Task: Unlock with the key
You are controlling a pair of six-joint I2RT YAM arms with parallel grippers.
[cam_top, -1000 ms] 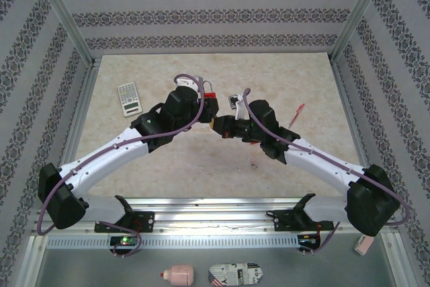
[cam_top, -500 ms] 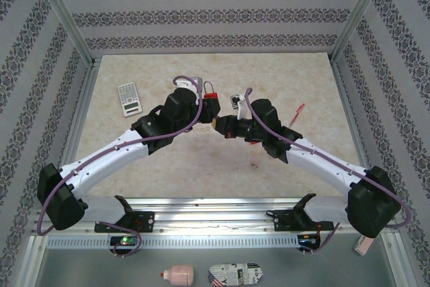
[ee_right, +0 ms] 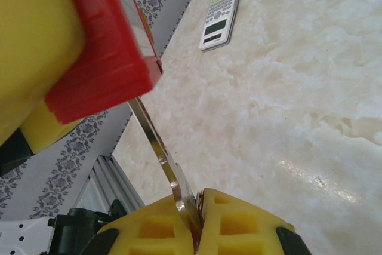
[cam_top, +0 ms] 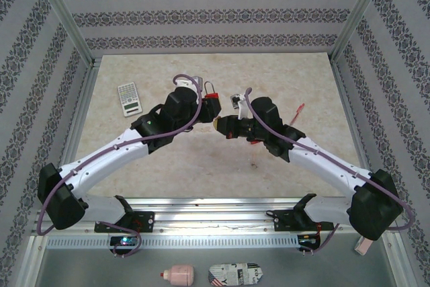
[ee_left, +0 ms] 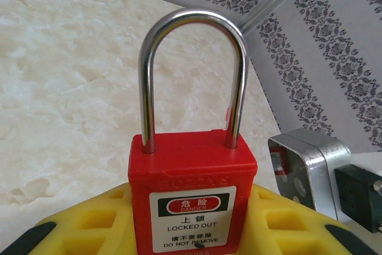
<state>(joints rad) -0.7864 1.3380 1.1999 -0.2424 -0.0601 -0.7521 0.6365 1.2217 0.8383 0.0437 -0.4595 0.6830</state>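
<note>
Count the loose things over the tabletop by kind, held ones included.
red padlock: 1
key: 1
calculator: 1
red pen: 1
other red thing: 1
Total: 5

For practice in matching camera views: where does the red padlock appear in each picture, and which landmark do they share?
Top external: red padlock at centre, between the arms.
Left wrist: bottom centre, shackle upright.
Right wrist: upper left, out of focus.
Shared landmark: patterned wall.
</note>
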